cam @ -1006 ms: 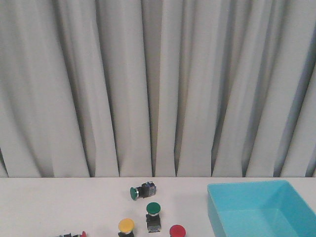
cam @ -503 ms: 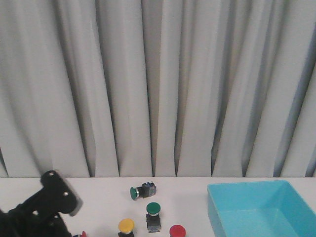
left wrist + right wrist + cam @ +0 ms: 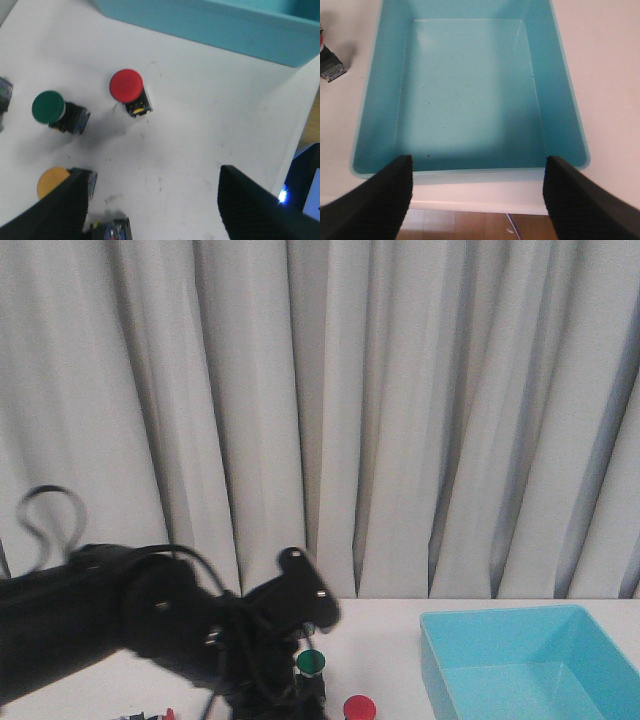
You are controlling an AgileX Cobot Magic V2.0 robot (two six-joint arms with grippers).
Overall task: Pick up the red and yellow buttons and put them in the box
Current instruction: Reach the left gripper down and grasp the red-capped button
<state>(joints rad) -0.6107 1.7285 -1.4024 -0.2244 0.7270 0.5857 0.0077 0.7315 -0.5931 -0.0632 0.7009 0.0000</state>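
In the left wrist view, the red button (image 3: 126, 85) stands on the white table ahead of my open left gripper (image 3: 152, 197). The yellow button (image 3: 52, 181) is partly behind one fingertip (image 3: 75, 195). Nothing is between the fingers. The light blue box (image 3: 215, 27) lies beyond the red button. From the front, my left arm (image 3: 150, 625) reaches over the buttons and hides the yellow one; the red button (image 3: 359, 707) and the box (image 3: 445, 670) show. My right gripper (image 3: 477, 197) hangs open at the near edge of the empty box (image 3: 370, 100).
A green-capped button (image 3: 48, 106) stands near the red one, also seen as the green button (image 3: 311, 662) from the front. A dark switch body (image 3: 112, 231) lies close to my left fingers. Another switch body (image 3: 330, 69) sits beside the box. The table's front edge runs under my right gripper.
My left arm has swept in from the left to the middle of the table. It now covers the yellow button and the lying green one in the front view.
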